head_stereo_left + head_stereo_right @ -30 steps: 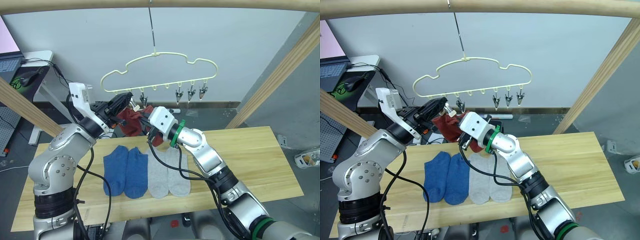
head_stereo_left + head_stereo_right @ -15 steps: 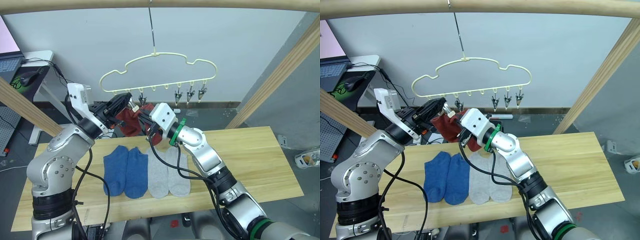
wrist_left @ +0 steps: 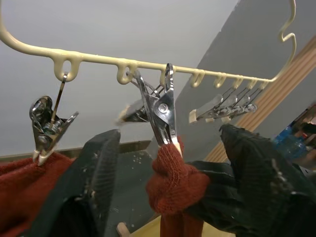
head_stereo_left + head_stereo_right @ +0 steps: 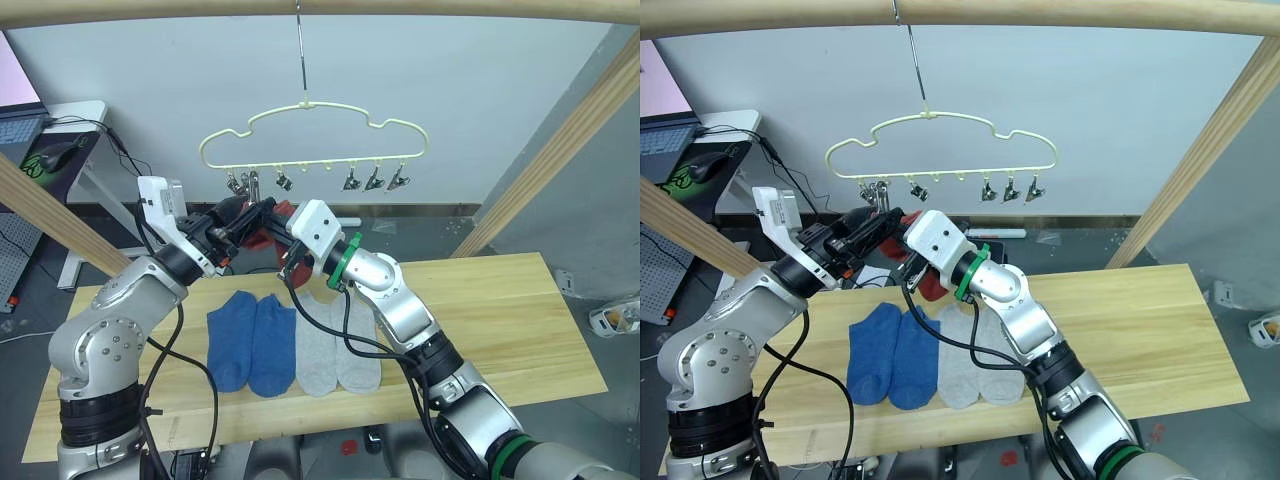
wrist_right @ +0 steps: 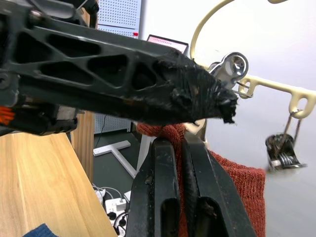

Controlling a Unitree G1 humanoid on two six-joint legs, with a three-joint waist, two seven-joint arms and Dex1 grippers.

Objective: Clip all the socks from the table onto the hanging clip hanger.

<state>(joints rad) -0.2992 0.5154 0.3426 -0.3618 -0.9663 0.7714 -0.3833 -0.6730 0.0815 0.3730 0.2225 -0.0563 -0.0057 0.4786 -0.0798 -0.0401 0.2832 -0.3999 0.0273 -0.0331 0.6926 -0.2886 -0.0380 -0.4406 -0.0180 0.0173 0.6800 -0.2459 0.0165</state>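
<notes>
Rust-red socks at the clips, four socks on the desk

Two blue socks [image 4: 250, 342] and two grey socks [image 4: 338, 344] lie side by side on the wooden desk [image 4: 500, 320]. Under the pale yellow clip hanger [image 4: 312, 140], with six metal clips, one rust-red sock [image 3: 22, 185] hangs clipped. The right gripper [image 5: 181, 163], jaws narrow, pinches the second rust-red sock [image 3: 174, 185] at a clip [image 3: 162, 111]. The left gripper [image 3: 173, 163] has jaws wide around that clip, seemingly not touching it.
</notes>
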